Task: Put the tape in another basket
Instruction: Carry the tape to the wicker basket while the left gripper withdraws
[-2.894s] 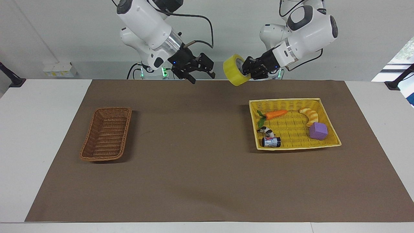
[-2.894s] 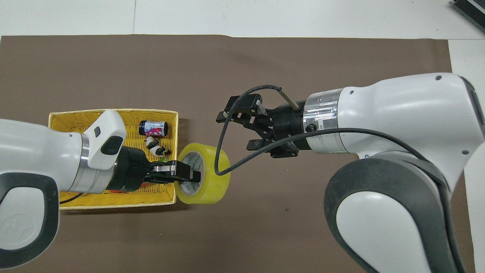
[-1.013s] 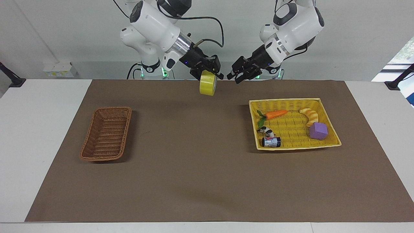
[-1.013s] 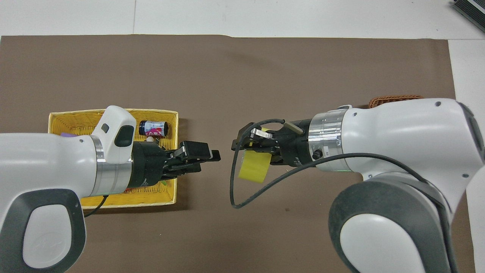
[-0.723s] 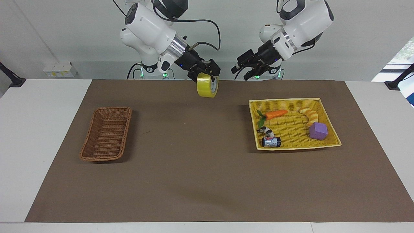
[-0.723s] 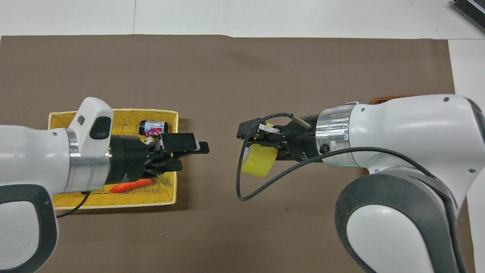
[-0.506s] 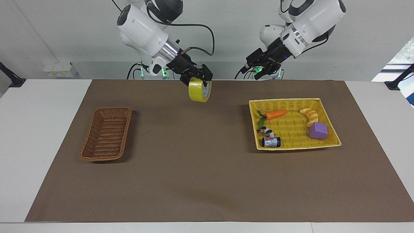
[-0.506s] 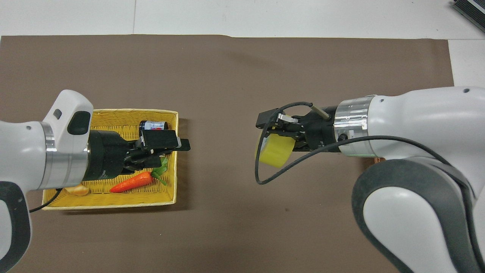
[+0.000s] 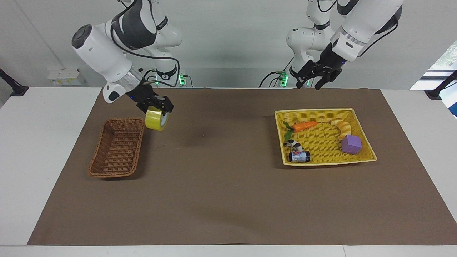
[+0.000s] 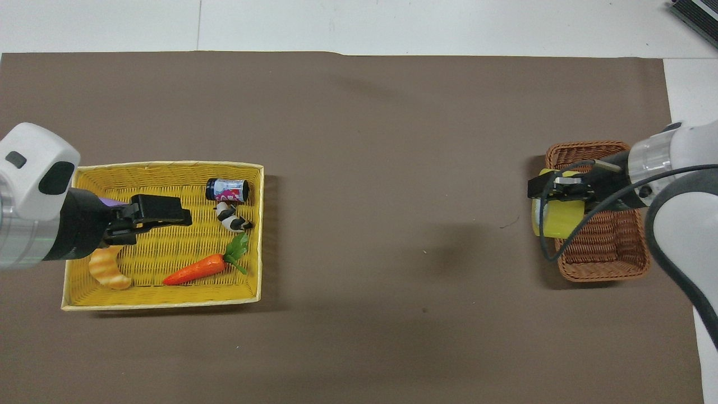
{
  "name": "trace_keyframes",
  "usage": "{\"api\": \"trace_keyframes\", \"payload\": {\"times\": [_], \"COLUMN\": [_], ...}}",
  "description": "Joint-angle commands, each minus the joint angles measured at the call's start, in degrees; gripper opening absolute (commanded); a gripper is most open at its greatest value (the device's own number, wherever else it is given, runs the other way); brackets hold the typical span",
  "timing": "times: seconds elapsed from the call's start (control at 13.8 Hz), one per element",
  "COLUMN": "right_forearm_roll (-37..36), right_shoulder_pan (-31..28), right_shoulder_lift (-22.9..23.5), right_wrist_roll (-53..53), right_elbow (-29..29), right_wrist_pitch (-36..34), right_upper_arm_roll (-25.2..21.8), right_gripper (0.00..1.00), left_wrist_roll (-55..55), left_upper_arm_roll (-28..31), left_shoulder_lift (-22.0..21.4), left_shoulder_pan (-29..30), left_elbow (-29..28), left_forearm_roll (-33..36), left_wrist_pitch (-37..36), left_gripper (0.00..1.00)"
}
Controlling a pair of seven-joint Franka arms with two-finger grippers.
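**A:** Where is the tape, and which way does it point?

**B:** It hangs in the air from the right gripper, which is clenched on its upper wall. The roll is on edge: its round open face with the pale core looks toward the left arm's end of the table, so its axis runs roughly along the table's length, slightly tilted. It is over the brown mat, just beside the rim of the basket at that basket's long side facing the left arm's end.

**A:** What else is around?

**B:** The wicker basket holds nothing. Well apart, toward the left arm's end, a yellow tray holds a carrot, a croissant, a purple cube, a small can and a black-and-white figure. Nothing lies between tape and basket.

**A:** And the arms?

**B:** The right arm slants down from its base toward the basket. The left gripper is raised over the yellow tray, fingers spread, holding nothing.
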Motion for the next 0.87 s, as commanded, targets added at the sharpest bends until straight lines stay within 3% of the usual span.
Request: {"api": "trace_keyframes", "payload": {"times": [0.0,0.14,0.36,0.51,0.8], "right_forearm_roll": [-8.7,-14.3,-25.4,-32.4,-36.9], "right_shoulder_pan": [-1.9,-2.2,-1.9,-1.8,-2.4], "right_shoulder_lift": [0.5,0.8,1.6,3.0,7.4], "right_wrist_roll": [-7.5,-9.5,-9.8,-10.0,-9.7], "right_elbow": [-2.5,-5.0,-8.1,-9.5,-9.5], "right_wrist_pitch": [0.2,1.4,6.7,11.4,16.0], "right_upper_arm_roll": [0.8,0.8,0.9,0.9,0.8], "right_gripper": [0.00,0.00,0.00,0.00,0.00], "left_wrist_roll": [6.8,14.5,24.6,26.2,26.2], "left_upper_arm_roll": [-0.3,-0.3,-0.2,-0.2,-0.2], "left_shoulder_lift": [1.2,1.2,1.4,1.6,2.0], "left_shoulder_pan": [2.5,4.6,10.0,12.2,12.3], "left_elbow": [2.1,2.1,2.0,2.0,1.5], "left_forearm_roll": [6.7,11.6,12.5,13.0,14.1], "left_wrist_pitch": [-2.8,-2.8,-2.5,-2.1,-2.8], "left_gripper": [1.00,1.00,1.00,1.00,1.00]}}
